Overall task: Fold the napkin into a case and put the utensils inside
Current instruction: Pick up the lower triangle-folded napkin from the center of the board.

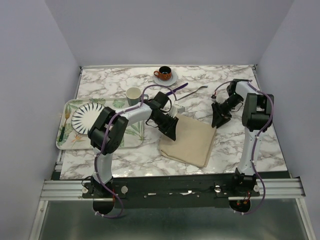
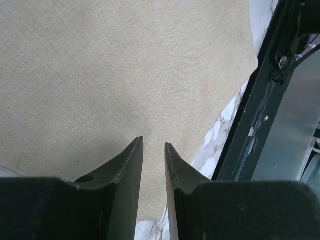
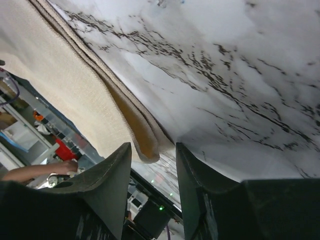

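- Right now the napkin (image 1: 190, 141) lies folded in layers, a little right of the middle of the tabletop (image 1: 125, 160) and closer to its near edge than its far one.
- My left gripper (image 1: 170, 131) hangs over the napkin's left side.
- From the left wrist camera I see its fingers (image 2: 131, 167) pointing at flat, smooth cloth that fills almost the whole view.
- Those jaws are released: there is a narrow gap between them and nothing sits in it. I cannot tell whether the tips touch the cloth.
- My right gripper (image 1: 218, 121) sits at the napkin's far right corner, toward the tabletop's right edge.
- From the right wrist camera I see the stacked corner of the cloth lying in the gap just ahead of the fingers (image 3: 117, 165), curling slightly off the marble.
- Those jaws stand well apart and are not clamped on the corner, which lies nearer one finger than the other. I cannot tell if it brushes that finger.
- Knife (image 1: 178, 89) and fork (image 1: 195, 90) lie just beside each other on bare marble beyond the napkin, toward the far edge and apart from both grippers.
- At the left edge a tray (image 1: 134, 137) carries a plate (image 1: 86, 116).
- A mug (image 1: 133, 94) stands between the tray and the knife, and a cup (image 1: 165, 73) sits on a saucer at the far edge.
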{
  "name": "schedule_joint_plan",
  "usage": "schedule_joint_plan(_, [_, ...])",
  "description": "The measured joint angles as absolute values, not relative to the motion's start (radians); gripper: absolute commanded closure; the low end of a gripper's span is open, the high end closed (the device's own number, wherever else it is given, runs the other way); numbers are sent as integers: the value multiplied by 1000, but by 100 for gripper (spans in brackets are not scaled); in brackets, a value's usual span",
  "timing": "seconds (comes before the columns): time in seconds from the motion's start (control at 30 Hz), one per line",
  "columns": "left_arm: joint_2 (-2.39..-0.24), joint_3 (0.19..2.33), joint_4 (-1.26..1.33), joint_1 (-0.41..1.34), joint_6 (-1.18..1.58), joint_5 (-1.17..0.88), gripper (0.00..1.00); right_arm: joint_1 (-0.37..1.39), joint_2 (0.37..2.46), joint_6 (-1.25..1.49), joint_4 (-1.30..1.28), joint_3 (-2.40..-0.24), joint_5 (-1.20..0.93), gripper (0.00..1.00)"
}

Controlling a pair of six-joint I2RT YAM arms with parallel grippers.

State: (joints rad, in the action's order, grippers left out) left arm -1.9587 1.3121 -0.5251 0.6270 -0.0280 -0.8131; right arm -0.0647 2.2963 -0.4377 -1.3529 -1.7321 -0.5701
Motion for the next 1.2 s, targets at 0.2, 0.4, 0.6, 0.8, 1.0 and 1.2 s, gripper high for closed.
schedule_joint_plan(0.2, [-1982, 1312, -519, 615, -13, -803, 67, -59, 2309, -435, -1362, -1725, -600, 66])
schedule_joint_plan(0.4, [-2006, 1312, -506, 606, 9, -794, 69, -58, 2327, -443, -1356, -1723, -617, 99])
schedule_joint_plan(0.6, [-2040, 1315, -495, 586, 39, -792, 70, -51, 2328, -448, -1355, -1734, -620, 99])
schedule_joint_plan(0.8, [-2064, 1342, -495, 568, 70, -793, 71, -9, 2263, -480, -1343, -1718, -612, 99])
schedule_joint_plan(1.0, [-2098, 1368, -485, 538, 129, -817, 71, 150, 2064, -520, -1278, -1615, -539, 99])
schedule_joint_plan(1.2, [-2109, 1368, -465, 517, 176, -833, 72, 258, 1965, -554, -1188, -1510, -452, 99])
